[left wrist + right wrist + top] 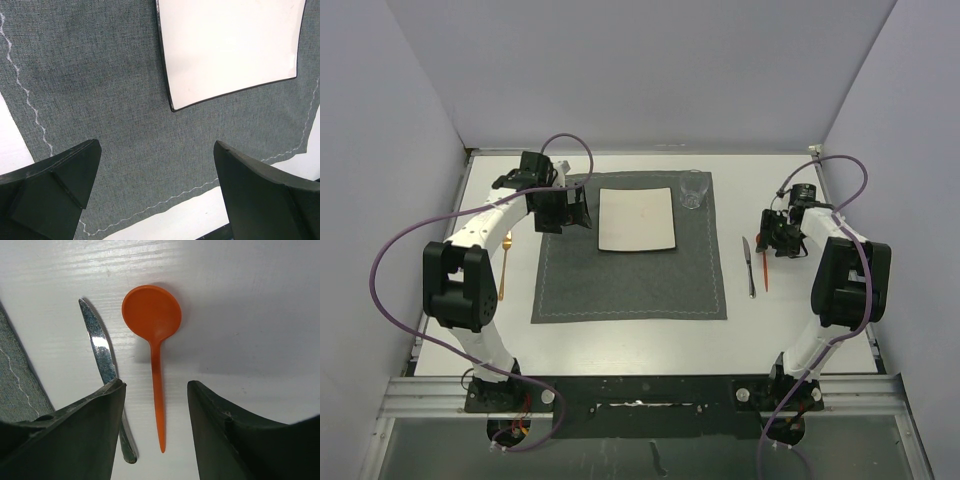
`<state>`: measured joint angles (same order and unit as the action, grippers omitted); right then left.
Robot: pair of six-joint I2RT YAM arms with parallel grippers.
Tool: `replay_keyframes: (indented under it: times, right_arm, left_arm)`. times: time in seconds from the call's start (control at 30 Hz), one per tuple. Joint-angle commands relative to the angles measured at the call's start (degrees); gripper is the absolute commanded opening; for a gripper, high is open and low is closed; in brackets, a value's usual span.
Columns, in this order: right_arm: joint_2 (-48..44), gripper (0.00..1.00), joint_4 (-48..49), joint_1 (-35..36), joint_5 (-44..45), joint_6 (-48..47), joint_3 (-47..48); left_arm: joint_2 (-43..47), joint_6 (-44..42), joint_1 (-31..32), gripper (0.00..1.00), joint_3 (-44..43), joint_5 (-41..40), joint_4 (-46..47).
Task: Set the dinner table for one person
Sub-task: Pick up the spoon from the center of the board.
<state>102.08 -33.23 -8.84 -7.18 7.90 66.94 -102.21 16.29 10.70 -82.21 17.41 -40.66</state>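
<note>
Dinner table: white, metal-rimmed, spread before both arm bases.
Placemat: dark grey, stitched, lying at the table's middle. It bears a white square plate and, at its far right corner, a clear glass.
Knife and orange spoon: side by side on bare table right of the mat.
Gold utensil: left of the mat.
Left gripper: jaws wide apart, empty, above the mat near the plate's corner.
Right gripper: jaws parted, straddling the spoon's handle without touching it.

The dinner table and plate are white, the spoon orange, the placemat grey.
</note>
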Motion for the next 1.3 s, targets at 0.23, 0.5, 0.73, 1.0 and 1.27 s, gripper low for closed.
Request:
replay_keyframes:
  times: [0.23,0.5,0.73,1.0,1.27]
  right_arm:
    - [2.1,0.52,1.9,0.8,-0.9,-0.6,0.6]
    - [4.5,0.5,1.0,3.2,2.1,-0.9,1.5]
    - [5.5,0.46,0.4,3.3,3.3,-0.7,2.2]
    - [6.3,0.44,-1.1,3.4,5.8,-0.4,3.3]
    - [7.7,0.23,-3.0,3.3,9.7,0.3,4.5]
  left_arm:
    - [2.2,0.1,0.2,0.98,-0.4,0.7,2.2]
    - [2.1,0.1,0.2,0.98,-0.4,0.6,2.2]
    - [1.8,0.1,0.2,0.98,-0.6,0.5,2.1]
    - [1.5,0.0,0.2,0.98,-0.7,0.7,2.0]
    - [1.3,0.1,0.2,0.98,-0.8,0.6,2.0]
